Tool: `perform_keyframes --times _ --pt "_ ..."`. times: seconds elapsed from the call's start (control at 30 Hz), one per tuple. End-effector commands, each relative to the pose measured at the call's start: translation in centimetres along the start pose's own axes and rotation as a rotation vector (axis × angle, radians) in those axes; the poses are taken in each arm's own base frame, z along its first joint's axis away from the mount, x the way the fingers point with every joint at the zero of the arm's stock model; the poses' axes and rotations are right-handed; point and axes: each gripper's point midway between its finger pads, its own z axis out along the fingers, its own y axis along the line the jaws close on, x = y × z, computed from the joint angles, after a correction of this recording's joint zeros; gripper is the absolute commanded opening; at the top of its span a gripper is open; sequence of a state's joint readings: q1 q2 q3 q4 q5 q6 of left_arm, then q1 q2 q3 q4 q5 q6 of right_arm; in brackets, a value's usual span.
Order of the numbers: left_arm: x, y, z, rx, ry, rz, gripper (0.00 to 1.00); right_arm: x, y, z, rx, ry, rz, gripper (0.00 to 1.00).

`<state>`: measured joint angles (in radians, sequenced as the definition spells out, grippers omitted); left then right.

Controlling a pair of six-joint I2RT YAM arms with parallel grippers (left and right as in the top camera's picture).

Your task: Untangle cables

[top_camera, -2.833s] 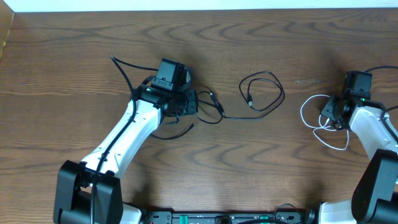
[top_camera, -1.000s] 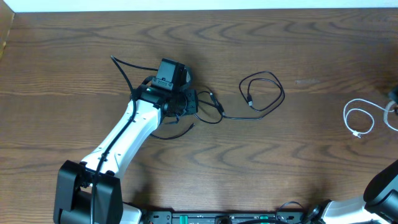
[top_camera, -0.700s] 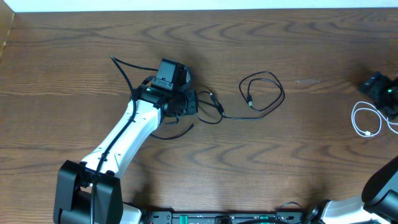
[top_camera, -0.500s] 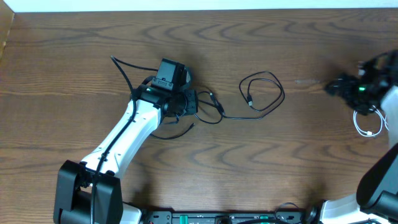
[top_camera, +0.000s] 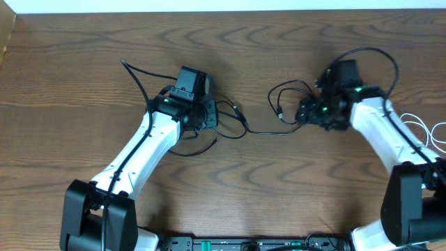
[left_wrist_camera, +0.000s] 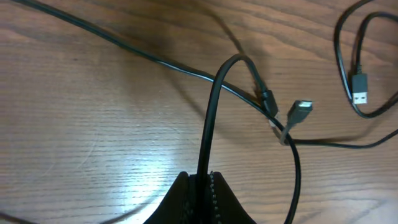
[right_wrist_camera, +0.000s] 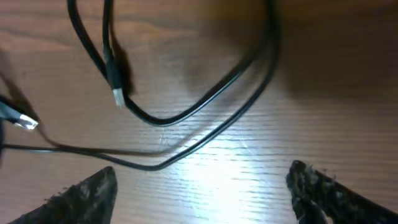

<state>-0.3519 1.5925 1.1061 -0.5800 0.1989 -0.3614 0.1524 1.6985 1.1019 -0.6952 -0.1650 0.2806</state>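
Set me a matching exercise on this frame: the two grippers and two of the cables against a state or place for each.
Things:
1. left gripper
2. right gripper
3. white cable
4. black cable

States or places:
A. open, hovering over a loop
B. far right in the overhead view, clear of both grippers
C. shut on a cord
D. looped mid-scene, pinched at one spot

Pairs: 1-C, 2-A, 3-B, 4-D

At least two black cables [top_camera: 265, 132], seemingly one white cable [top_camera: 439, 130] at the frame edge, and two arms [top_camera: 143, 150].
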Motion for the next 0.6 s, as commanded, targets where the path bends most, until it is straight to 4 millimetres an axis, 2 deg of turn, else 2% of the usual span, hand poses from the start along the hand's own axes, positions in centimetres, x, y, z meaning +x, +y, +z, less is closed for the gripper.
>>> perform_keyframes --times 0.0,0.13,0.27,0.33,0.37,0.43,0.47,0.57 --pt "-0.2 0.4 -0.2 -0.032 -0.005 0.014 0.08 1.1 -0.7 1.0 0.095 -0.028 0.091 0.81" --pt "0.0 0.5 -0.2 -0.035 0.002 0.013 0.08 1.3 -0.6 2.7 0.101 -0.089 0.133 0.78" --pt "0.3 0.6 -0.2 -0.039 0.012 0.012 0.08 0.8 0.2 3.9 0.055 -0.168 0.153 0.67" --pt "0.3 0.6 -0.2 -0.041 0.015 0.012 0.09 0.9 -0.1 4.2 0.060 -0.180 0.176 0.56" --pt "0.4 0.7 -0.2 -0.042 0.017 0.011 0.08 1.0 -0.2 4.3 0.061 -0.185 0.192 0.45" --pt "0.4 0.7 -0.2 -0.042 0.018 0.011 0.08 0.9 -0.3 4.3 0.060 -0.190 0.191 0.32" --pt "0.4 0.7 -0.2 -0.042 0.019 0.011 0.08 0.8 -0.6 4.3 0.082 -0.201 0.193 0.20" --pt "0.4 0.7 -0.2 -0.042 0.019 0.011 0.09 0.3 -2.7 3.8 0.169 -0.232 0.208 0.02"
